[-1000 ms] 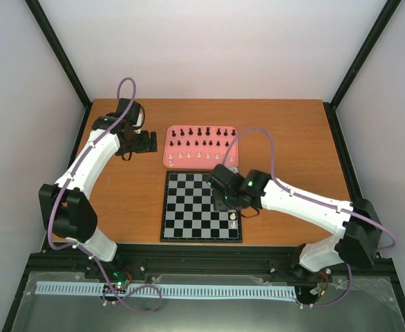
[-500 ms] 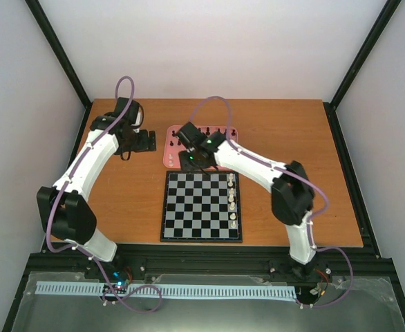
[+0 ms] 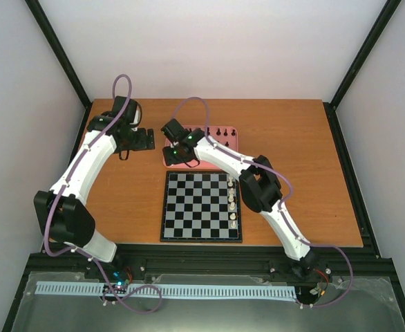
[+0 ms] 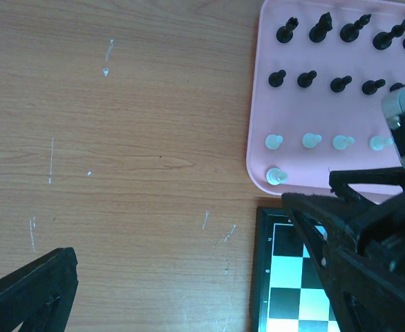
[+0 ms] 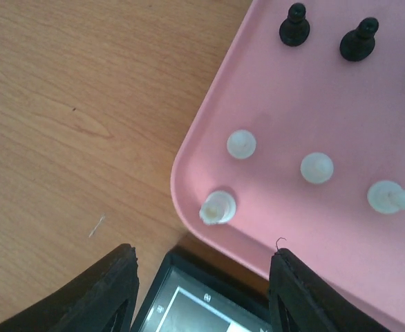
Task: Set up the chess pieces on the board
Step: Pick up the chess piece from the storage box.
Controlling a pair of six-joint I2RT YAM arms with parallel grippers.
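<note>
The board (image 3: 189, 207) lies at the table's near middle, with several white chess pieces (image 3: 232, 196) standing in its right column. Behind it the pink tray (image 3: 224, 140) carries black pieces (image 3: 220, 131) and more white ones. My right gripper (image 3: 172, 149) hovers open over the tray's near left corner. In the right wrist view its fingers (image 5: 123, 280) flank the board's corner (image 5: 189, 297), and a white piece (image 5: 218, 206) stands on the tray (image 5: 313, 104) just ahead of them. My left gripper (image 3: 144, 140) is open above bare table left of the tray, holding nothing.
The left wrist view shows the tray (image 4: 313, 111) with rows of black pieces (image 4: 307, 79) and white pieces (image 4: 276, 176), the board's corner (image 4: 278, 277) below it, and the right arm's black gripper (image 4: 368, 190) close on the right. Frame posts stand at the table's back corners.
My right gripper left the board and moved back and left to the tray's left end. The board's right column went from two white pieces in view to several. The left arm barely shifted.
</note>
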